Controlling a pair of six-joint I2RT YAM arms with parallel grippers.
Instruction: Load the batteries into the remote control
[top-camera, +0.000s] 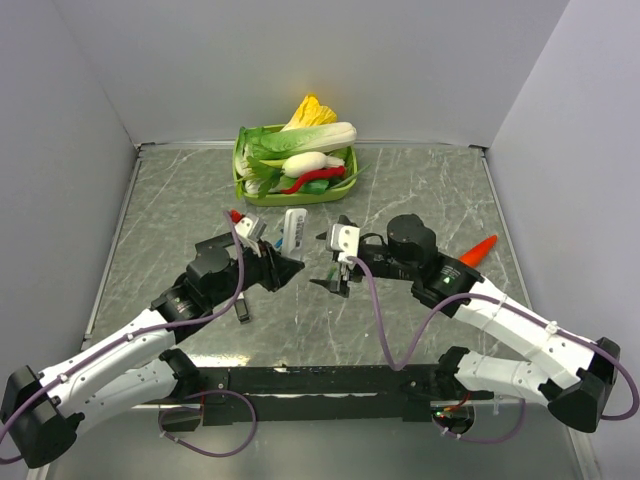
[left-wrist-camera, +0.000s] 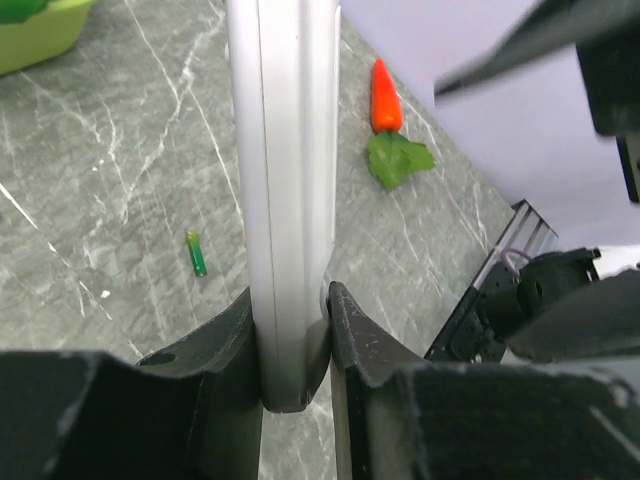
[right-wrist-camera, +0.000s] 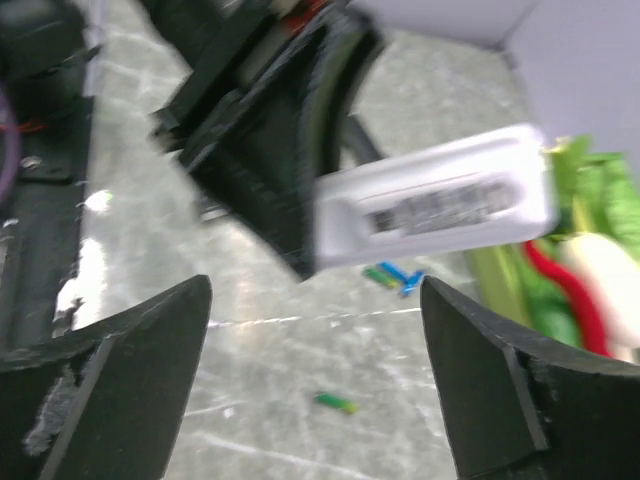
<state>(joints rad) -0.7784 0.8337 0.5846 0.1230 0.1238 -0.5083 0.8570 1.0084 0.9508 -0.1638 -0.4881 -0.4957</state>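
My left gripper (top-camera: 289, 263) (left-wrist-camera: 290, 300) is shut on the near end of a white remote (top-camera: 295, 231) (left-wrist-camera: 285, 180) and holds it above the table. In the right wrist view the remote (right-wrist-camera: 435, 210) shows its open battery bay, blurred. My right gripper (top-camera: 335, 283) (right-wrist-camera: 315, 290) is open and empty, just right of the remote. One green battery (right-wrist-camera: 335, 402) (left-wrist-camera: 197, 253) lies on the table below it. A blue and green cluster of batteries (right-wrist-camera: 395, 275) lies under the remote.
A green basket (top-camera: 240, 180) of toy vegetables, with a long red chilli (top-camera: 318, 180) (right-wrist-camera: 570, 290), stands at the back. A toy carrot (top-camera: 480, 249) (left-wrist-camera: 385, 95) lies behind the right arm. A small dark object (top-camera: 243, 310) lies by the left arm.
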